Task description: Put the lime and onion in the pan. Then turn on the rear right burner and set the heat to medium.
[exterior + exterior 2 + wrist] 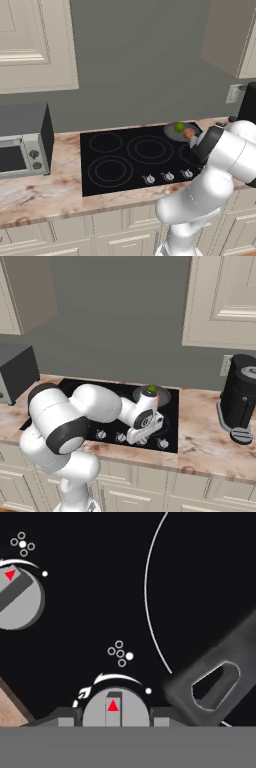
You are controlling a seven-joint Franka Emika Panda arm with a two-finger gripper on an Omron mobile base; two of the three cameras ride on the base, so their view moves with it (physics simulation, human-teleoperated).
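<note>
Both in the grey low-rimmed pan (pixel 176 133): green lime (pixel 179 127), orange-brown onion (pixel 188 133). Gripper (pixel 115 714) closed around a stove knob (pixel 115 708), red marker up.

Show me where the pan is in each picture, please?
Left base view: the pan sits at the cooktop's back right, upper right of centre, holding the lime and the onion.
Right base view: its rim peeks out behind the arm, just right of centre.
Hand view: its grey handle with a slot, lower right.
Shared landmark: the black cooktop.
</note>
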